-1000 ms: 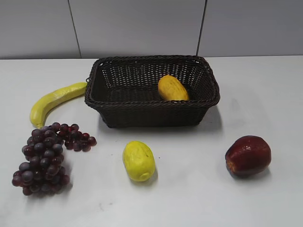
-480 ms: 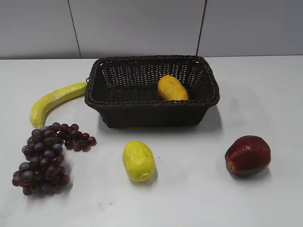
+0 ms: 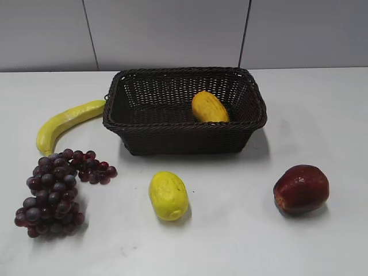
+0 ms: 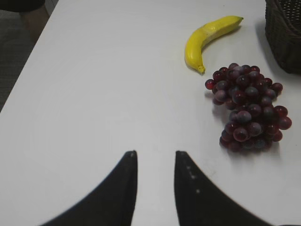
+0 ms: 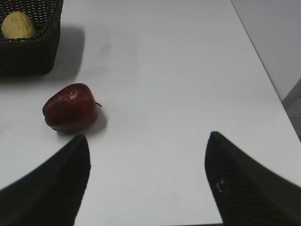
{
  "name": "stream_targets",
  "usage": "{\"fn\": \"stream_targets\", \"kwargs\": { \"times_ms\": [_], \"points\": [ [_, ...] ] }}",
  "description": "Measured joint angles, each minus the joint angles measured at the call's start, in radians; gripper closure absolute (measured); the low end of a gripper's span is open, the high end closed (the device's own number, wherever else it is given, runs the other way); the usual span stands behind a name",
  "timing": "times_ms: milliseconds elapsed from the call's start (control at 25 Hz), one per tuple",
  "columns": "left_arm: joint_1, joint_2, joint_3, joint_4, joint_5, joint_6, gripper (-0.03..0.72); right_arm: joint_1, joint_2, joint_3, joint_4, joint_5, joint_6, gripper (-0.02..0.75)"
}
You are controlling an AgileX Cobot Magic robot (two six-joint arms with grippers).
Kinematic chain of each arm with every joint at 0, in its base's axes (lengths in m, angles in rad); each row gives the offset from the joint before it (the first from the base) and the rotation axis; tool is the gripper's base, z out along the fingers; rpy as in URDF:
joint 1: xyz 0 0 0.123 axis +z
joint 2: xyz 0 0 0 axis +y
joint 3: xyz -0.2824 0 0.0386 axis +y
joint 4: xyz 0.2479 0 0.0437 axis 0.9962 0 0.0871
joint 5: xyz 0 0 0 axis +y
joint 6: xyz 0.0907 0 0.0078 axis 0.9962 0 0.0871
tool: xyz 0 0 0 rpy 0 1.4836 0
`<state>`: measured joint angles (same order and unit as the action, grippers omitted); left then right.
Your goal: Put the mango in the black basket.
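Observation:
The orange-yellow mango [image 3: 209,107] lies inside the black basket [image 3: 144,141], toward its right side. The right wrist view shows the mango [image 5: 18,25] in the basket's corner [image 5: 33,56] at top left. The left wrist view shows only a basket corner [image 4: 284,37] at top right. My left gripper [image 4: 154,153] is open and empty above bare table, left of the grapes. My right gripper [image 5: 148,136] is wide open and empty above bare table, right of the apple. Neither gripper shows in the exterior view.
A yellow banana [image 3: 66,122] lies left of the basket. A bunch of dark grapes [image 3: 54,190] lies at front left. A pale yellow bumpy fruit [image 3: 168,195] lies in front of the basket. A red apple [image 3: 301,188] sits at front right. The table's right edge [image 5: 263,70] is near.

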<state>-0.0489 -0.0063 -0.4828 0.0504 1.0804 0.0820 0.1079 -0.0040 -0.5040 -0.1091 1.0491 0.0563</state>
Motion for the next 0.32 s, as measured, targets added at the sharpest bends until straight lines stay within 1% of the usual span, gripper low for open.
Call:
{"fn": "stream_targets", "kwargs": {
  "times_ms": [320],
  "points": [
    [0.000, 0.000, 0.000, 0.000, 0.000, 0.000, 0.487, 0.000, 0.000, 0.000, 0.000, 0.000, 0.000, 0.152]
  ]
}}
